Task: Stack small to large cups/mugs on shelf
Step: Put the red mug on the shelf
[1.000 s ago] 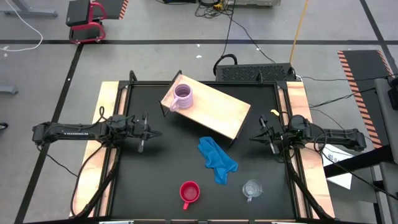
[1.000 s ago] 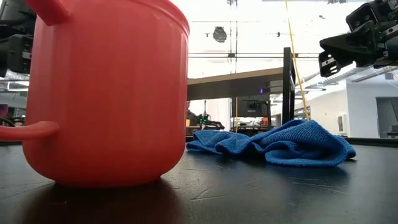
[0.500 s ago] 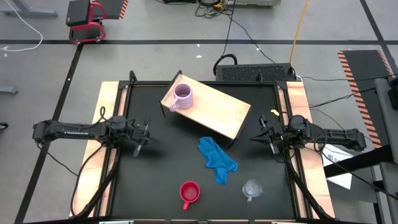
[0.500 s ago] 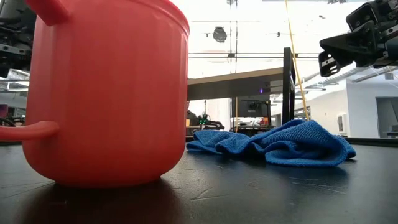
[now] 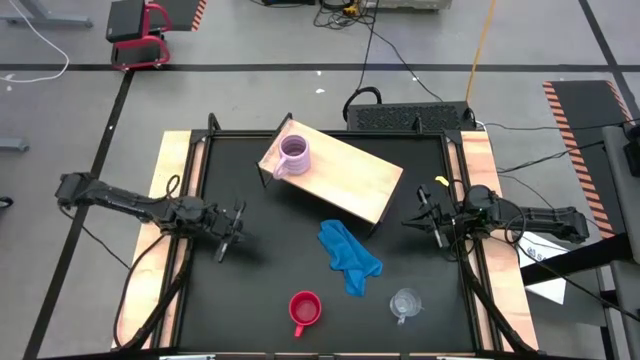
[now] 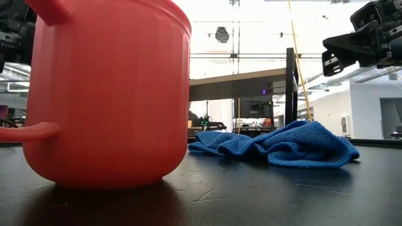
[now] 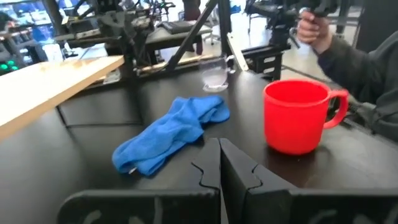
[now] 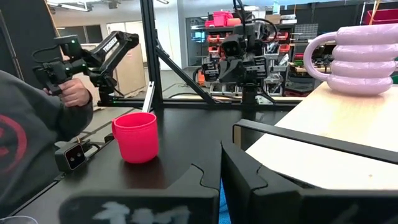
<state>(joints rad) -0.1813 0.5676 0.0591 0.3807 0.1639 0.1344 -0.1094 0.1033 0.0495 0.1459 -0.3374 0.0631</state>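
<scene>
Black tabletop [image 5: 270,260] with blue cloth [image 5: 349,256], wooden shelf [image 5: 350,180], grey floor around.

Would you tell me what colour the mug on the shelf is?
Pale lilac-pink mug on the shelf, clearest in the high view.

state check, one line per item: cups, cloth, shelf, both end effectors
lilac mug: upright, on shelf
red mug: upright, on table
clear cup: upright, on table
blue cloth: crumpled, on table
shelf: holds only the lilac mug
left end effector: shut, empty
right end effector: shut, empty
</scene>
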